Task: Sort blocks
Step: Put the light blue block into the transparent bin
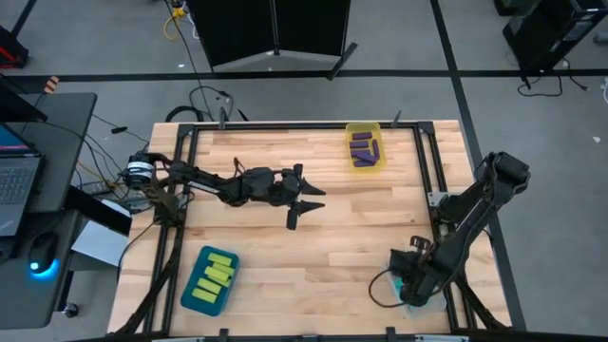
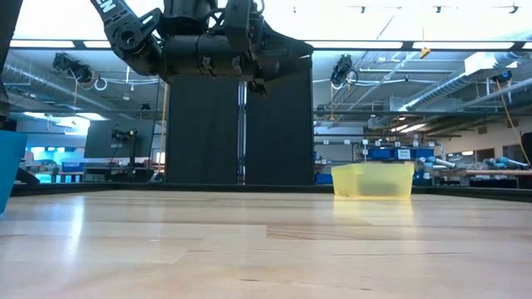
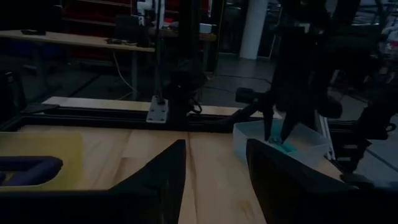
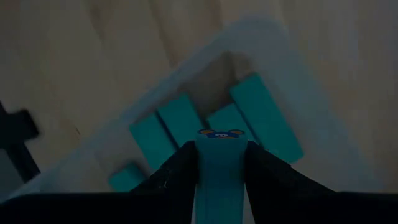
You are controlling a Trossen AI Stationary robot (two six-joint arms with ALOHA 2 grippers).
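Observation:
My right gripper (image 1: 410, 281) hangs over the clear bin (image 1: 425, 300) at the table's near right corner, shut on a cyan block (image 4: 220, 174). Several more cyan blocks (image 4: 264, 115) lie flat in that bin (image 4: 298, 74). My left gripper (image 1: 306, 204) is open and empty, held above the middle of the table. Purple blocks (image 1: 363, 148) lie in the yellow bin (image 1: 364, 127) at the far edge. Lime green blocks (image 1: 216, 271) lie in the teal bin (image 1: 195, 296) at the near left. My right gripper pinches the cyan block between its two fingers (image 4: 177, 171), coming from above and pointing down into the clear bin. The fingers lie along the block's long sides. Its free end (image 4: 221, 138), marked with a small sticker, sticks out past the fingertips, lifted clear above the blocks below.
A dark metal frame (image 1: 285, 126) runs round the tabletop. The wood (image 1: 313, 256) between the three bins is bare. In the low view the yellow bin (image 2: 372, 179) stands at the far right and the teal bin (image 2: 8, 166) at the left edge.

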